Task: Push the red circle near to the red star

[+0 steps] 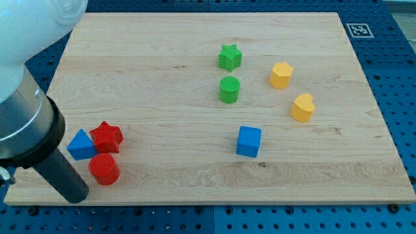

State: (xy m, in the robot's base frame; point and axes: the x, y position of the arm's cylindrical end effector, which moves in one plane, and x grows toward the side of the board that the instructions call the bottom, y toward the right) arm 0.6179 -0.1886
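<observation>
The red circle (104,169) stands at the view's bottom left of the wooden board (195,182). The red star (106,137) is just above it, almost touching. A blue triangle (80,145) lies against the star's left side. My tip (73,194) is at the end of the dark rod, just left of and slightly below the red circle, close to the board's bottom edge.
A green star (229,57) and a green circle (229,89) sit at the upper middle. A yellow hexagon (281,75) and a yellow heart (302,107) are to the right. A blue cube (248,141) lies right of centre. The arm's white and grey body (26,97) fills the left edge.
</observation>
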